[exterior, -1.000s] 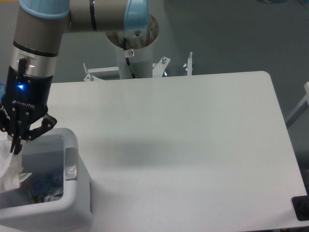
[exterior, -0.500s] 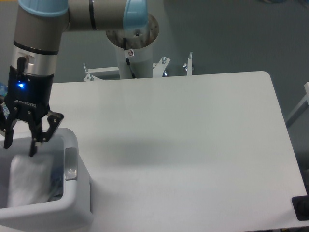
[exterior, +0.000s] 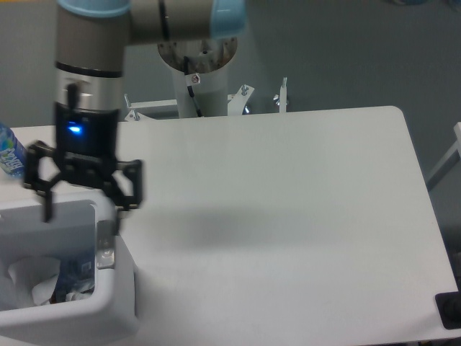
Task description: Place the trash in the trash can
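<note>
Gripper (exterior: 81,196) was spread wide and empty, hanging over the back rim of the trash can (exterior: 115,303). A second earlier it had been pinched on the crumpled wrapper at the bin's left edge; half a second earlier the fingers were apart and the wrapper was dropping in. By this moment the arm had shifted right and the jaws stood wider than in either earlier shot.

The wrapper (exterior: 32,277) lay inside the bin, white and bunched up at the left of the opening. Just beside it, lower in the bin, was something blue and printed (exterior: 75,277), likely the labelled bottle, but too dim and partly hidden to call for sure.

A blue-labelled bottle (exterior: 9,151) stood at the far left edge of the view behind the gripper, on the table (exterior: 288,202) and well apart from the bin's opening. Not part of the trash as I read it.

My read: release was done, and the wrapper was in. If that blue item was the bottle, both pieces were binned and only the retreat remained.
</note>
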